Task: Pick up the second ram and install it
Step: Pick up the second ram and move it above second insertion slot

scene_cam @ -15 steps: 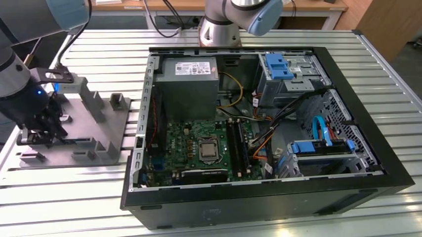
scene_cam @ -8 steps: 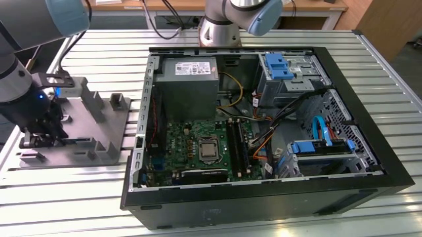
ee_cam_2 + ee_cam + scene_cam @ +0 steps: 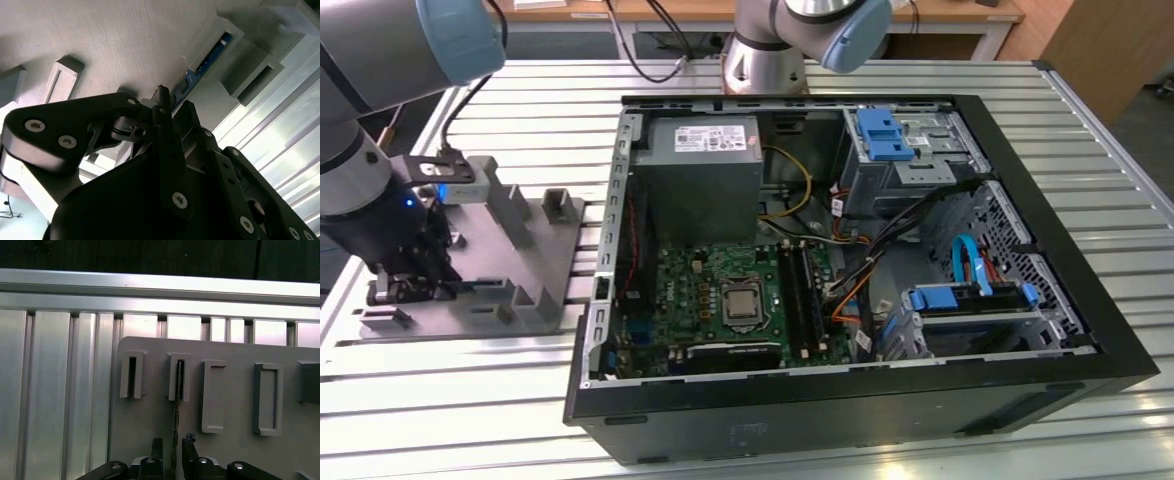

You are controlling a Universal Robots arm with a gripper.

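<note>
Now the gripper (image 3: 173,442) stands with its jaws set narrow but not closed. In the first wrist view its two dark fingers (image 3: 189,446) flank the second ram (image 3: 176,415) on either side, with a thin gap showing between each tip and the board. The stick is seen edge-on as a thin line. It runs out from between the fingertips and ends in a raised slotted pocket (image 3: 179,382) just ahead of them, so it stands on edge in its holder.

In the second wrist view the gripper (image 3: 175,100) is seen from behind its black linkage. The second ram (image 3: 202,62) shows as a bluish strip that leaves the fingertip and passes into the same pocket.

Under the hand lies the grey fixture plate (image 3: 150,430). Just beside the occupied pocket is a second slotted pocket (image 3: 131,376). Farther to the other side of the hand are two wider rectangular pockets (image 3: 214,395). Beyond the plate's edge run the ribbed aluminium slats of the table (image 3: 60,390).

In the exterior view the gripper (image 3: 411,290) hangs at the end of the arm (image 3: 374,150), low over the fixture plate (image 3: 520,230). Well away from the hand, toward the exterior view's right, an open black computer case (image 3: 854,400) lies on the table (image 3: 454,400). Inside it are a green motherboard (image 3: 700,290), its long black slots (image 3: 801,295), a grey power supply (image 3: 703,170) and blue drive brackets (image 3: 881,135).
</note>
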